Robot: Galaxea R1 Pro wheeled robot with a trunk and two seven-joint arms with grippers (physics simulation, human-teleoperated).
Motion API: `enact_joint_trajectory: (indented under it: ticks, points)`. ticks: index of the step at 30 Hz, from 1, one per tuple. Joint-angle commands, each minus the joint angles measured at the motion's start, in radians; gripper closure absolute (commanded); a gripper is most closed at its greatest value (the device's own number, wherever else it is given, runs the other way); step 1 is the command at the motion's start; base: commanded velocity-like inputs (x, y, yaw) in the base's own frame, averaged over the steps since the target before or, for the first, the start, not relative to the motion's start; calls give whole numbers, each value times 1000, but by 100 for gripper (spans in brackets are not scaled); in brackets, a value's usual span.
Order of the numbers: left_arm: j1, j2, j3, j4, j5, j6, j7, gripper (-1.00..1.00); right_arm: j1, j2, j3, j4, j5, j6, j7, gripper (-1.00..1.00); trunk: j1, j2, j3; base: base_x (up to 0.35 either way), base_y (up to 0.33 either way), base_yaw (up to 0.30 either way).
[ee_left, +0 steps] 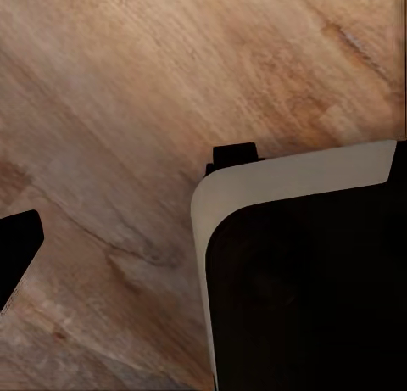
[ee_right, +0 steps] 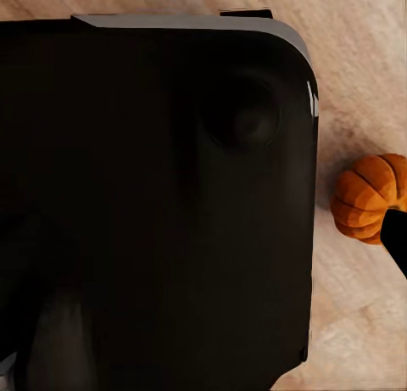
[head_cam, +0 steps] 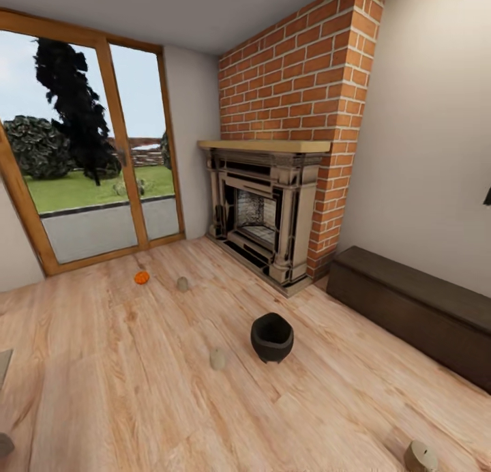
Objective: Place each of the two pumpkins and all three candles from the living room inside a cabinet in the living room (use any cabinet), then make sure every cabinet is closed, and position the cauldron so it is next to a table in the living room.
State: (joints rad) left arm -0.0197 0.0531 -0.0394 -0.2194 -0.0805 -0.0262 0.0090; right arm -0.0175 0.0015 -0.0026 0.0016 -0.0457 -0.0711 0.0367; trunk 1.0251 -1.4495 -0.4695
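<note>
The head view looks over a pale wooden plank floor (head_cam: 136, 363) with the task's things scattered and nothing yet gathered: a small bright-orange ribbed pumpkin (head_cam: 141, 277) lies far off near the tall wood-framed glass doors (head_cam: 88, 158), a stubby pale beige-grey candle (head_cam: 183, 284) sits just beside it toward the ornate carved fireplace (head_cam: 262, 213), a second candle of the same kind (head_cam: 217, 359) rests near the round matte black cauldron (head_cam: 272, 336) in mid-floor, and a third candle (head_cam: 420, 456) lies at the near right corner of the picture. The long low dark-brown wooden cabinet (head_cam: 416, 308) stands against the right wall with its fronts closed, well apart from the cauldron. In the right wrist view a second orange ribbed pumpkin (ee_right: 370, 198) lies on the floor just beside the robot's dark base (ee_right: 161, 204), with a dark fingertip crossing in front of it. Neither wrist view shows both fingers plainly, so I cannot tell how far either gripper is parted or whether it has hold of anything. The step in hand looks like choosing and approaching a first item; the pumpkin by the base seems the sensible pick, being nearest. To do it well, the base should probably back off a little so the arm can reach down freely, then the right gripper should descend over the pumpkin's ribbed flanks rather than its stem. The round body may roll if nudged.
</note>
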Motion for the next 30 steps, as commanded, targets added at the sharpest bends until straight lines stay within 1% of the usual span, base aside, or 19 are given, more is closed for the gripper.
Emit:
enact_joint_trajectory:
  ticks: [1, 4, 7, 18, 23, 30]
  points:
    - [0, 1, -4, 0, -8, -3, 1, -100, -1, 0, 0, 2, -5, -4, 3, -100, 0, -1, -1, -12, 1, -293]
    - [0, 0, -4, 0, -9, -3, 2, -100, -1, 0, 0, 2, -5, -4, 3, -100, 0, -1, -1, -5, 0, -280]
    - [0, 0, -4, 0, -10, -3, 2, -100, -1, 0, 0, 2, -5, -4, 2, -100, 0, -1, -1, -1, 0, -144]
    - [0, -1, -4, 0, -10, -4, 2, -100, -1, 0, 0, 1, -5, -4, 3, -100, 0, -1, -1, -63, 0, -34]
    - [0, -1, -4, 0, -10, -4, 2, -100, -1, 0, 0, 2, -5, -4, 2, -100, 0, -1, -1, -137, 0, -67]
    - [0, -2, -4, 0, -10, -4, 2, -100, -1, 0, 0, 2, -5, -4, 3, -100, 0, -1, -1, -36, 0, -16]
